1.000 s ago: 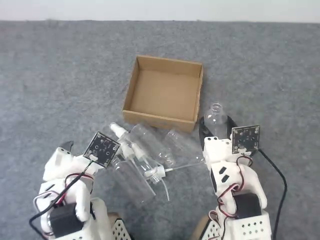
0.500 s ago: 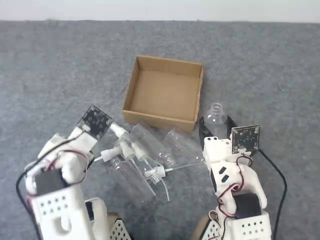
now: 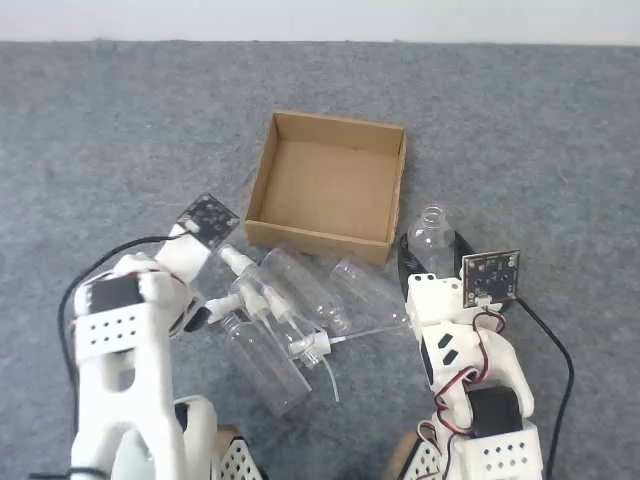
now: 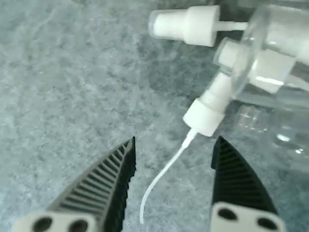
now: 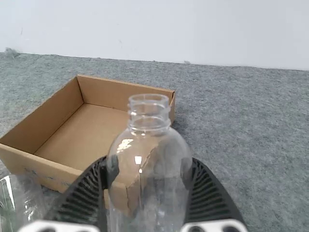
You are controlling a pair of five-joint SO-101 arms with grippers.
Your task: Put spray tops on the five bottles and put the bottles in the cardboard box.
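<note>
Left claw (image 4: 175, 143) swung over a spray top (image 4: 205, 113) — spread wide — right claw (image 5: 147, 167) clamps a bottle (image 5: 147, 145).

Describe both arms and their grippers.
The left arm and right arm are white plastic shells with black motors, hole-patterned panels and red, black and white wires; each wrist carries a small dark circuit board. The left gripper and right gripper have black, pointed, ribbed fingers on pale mounts with screw holes.
</note>
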